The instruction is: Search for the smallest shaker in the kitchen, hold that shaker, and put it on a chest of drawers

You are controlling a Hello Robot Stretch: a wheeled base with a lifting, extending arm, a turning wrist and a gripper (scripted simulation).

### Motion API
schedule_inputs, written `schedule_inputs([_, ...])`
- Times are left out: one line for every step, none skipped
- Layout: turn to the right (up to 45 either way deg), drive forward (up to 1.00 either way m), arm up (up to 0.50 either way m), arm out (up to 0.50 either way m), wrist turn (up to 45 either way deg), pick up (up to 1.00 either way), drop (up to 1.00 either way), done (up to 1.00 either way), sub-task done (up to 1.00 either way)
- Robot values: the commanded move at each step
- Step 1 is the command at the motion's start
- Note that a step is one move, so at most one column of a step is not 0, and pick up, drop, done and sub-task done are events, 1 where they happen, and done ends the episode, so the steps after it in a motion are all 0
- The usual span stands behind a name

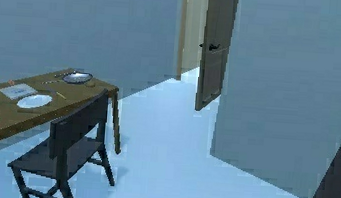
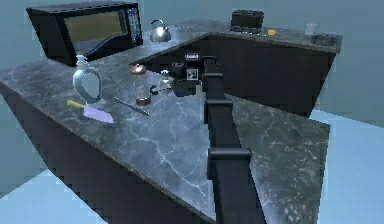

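In the arm side view my arm (image 2: 218,135) reaches out over a dark marble counter (image 2: 150,150). The gripper (image 2: 163,88) sits at its far end, left of the two white squares. Just beyond the fingers stands a small pale cylinder with a brownish top (image 2: 137,71), possibly a shaker. A thin dark thing (image 2: 146,100) lies on the counter near the fingers. I cannot tell whether the gripper holds anything, nor whether it touches either thing.
On the counter are a glass bottle (image 2: 85,80), a tool with a yellow handle and a lilac blade (image 2: 100,114), a microwave (image 2: 88,28), a kettle (image 2: 160,32) and a toaster (image 2: 247,19). Ahead stand a wooden table (image 1: 73,102) with dishes, a dark chair (image 1: 65,150) and an open door (image 1: 215,50).
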Motion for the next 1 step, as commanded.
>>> schedule_inputs([0.0, 0.00, 0.06, 0.00, 0.0, 0.00, 0.00, 0.00, 0.00])
